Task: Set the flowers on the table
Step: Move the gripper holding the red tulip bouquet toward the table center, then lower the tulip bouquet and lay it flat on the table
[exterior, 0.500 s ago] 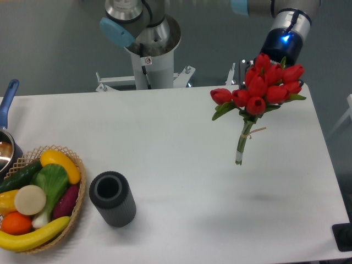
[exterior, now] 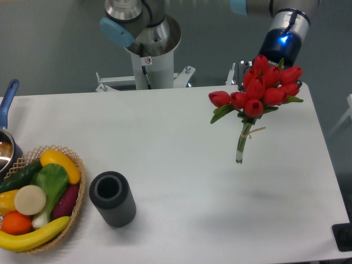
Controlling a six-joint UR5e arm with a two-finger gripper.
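The flowers (exterior: 258, 91), a bunch of red tulips with green leaves and string-tied stems, hang in the air above the right part of the white table (exterior: 181, 148). The stems (exterior: 242, 140) point down and end above the surface, with a faint shadow below them. My gripper (exterior: 263, 74) is behind the blooms at the upper right and holds the bunch. Its fingers are hidden by the tulip heads.
A dark ribbed cylindrical vase (exterior: 112, 198) stands at the front left. A wicker basket (exterior: 77, 190) of toy fruit and vegetables sits at the left edge, with a blue-handled pot (exterior: 6, 118) behind it. The robot base (exterior: 148, 47) is behind the table.
The flowers have tilted very slightly to the left. Nothing else has moved.
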